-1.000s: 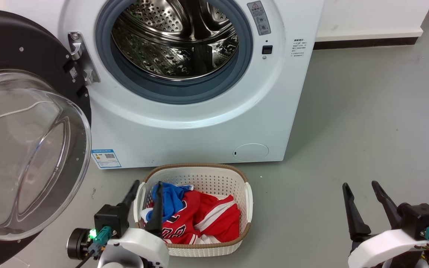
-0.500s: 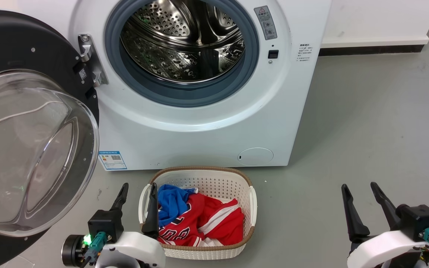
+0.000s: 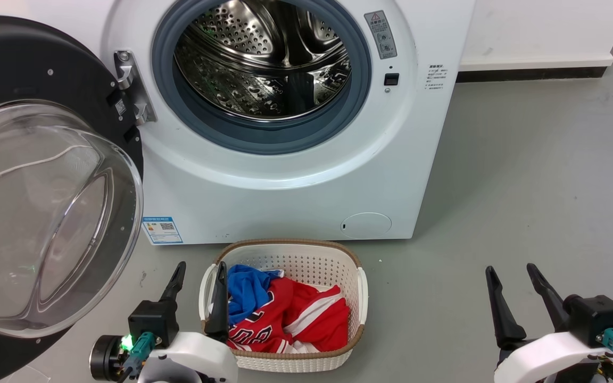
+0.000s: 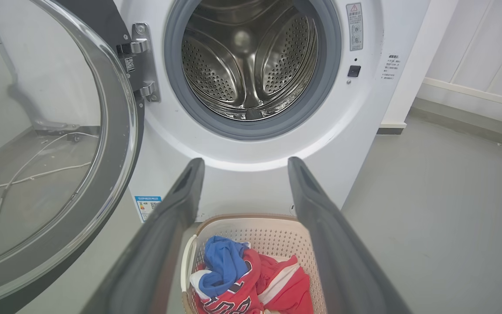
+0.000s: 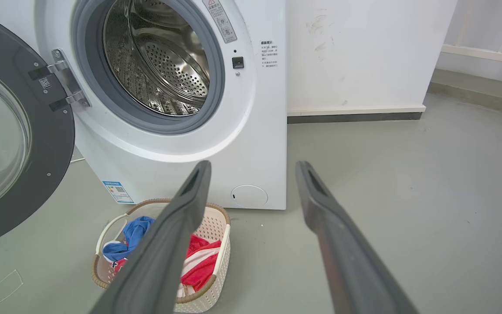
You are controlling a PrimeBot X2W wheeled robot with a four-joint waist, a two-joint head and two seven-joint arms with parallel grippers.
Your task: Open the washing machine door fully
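Observation:
The white washing machine [image 3: 285, 175] [image 4: 251, 148] [image 5: 181, 152] faces me with its steel drum exposed. Its black round door [image 3: 40, 175] [image 4: 55, 144] [image 5: 20, 144] stands swung wide to the left on a metal hinge [image 3: 128, 88], glass bowl bulging toward me. My left gripper [image 3: 200, 264] [image 4: 244, 161] is open and empty, low at the left end of the basket, right of the door and apart from it. My right gripper [image 3: 510, 267] [image 5: 253, 165] is open and empty over bare floor at the lower right, far from the door.
A white laundry basket [image 3: 338, 255] [image 4: 268, 224] [image 5: 222, 220] with red and blue clothes sits on the floor just before the machine. Grey floor [image 3: 524, 175] stretches to the right. A white wall with a dark skirting [image 3: 530, 72] runs behind. White cables [image 4: 24, 174] lie behind the door glass.
The whole head view has shifted slightly, so the camera moved. My left gripper has drawn back to the left off the basket's clothes. The door looks unchanged.

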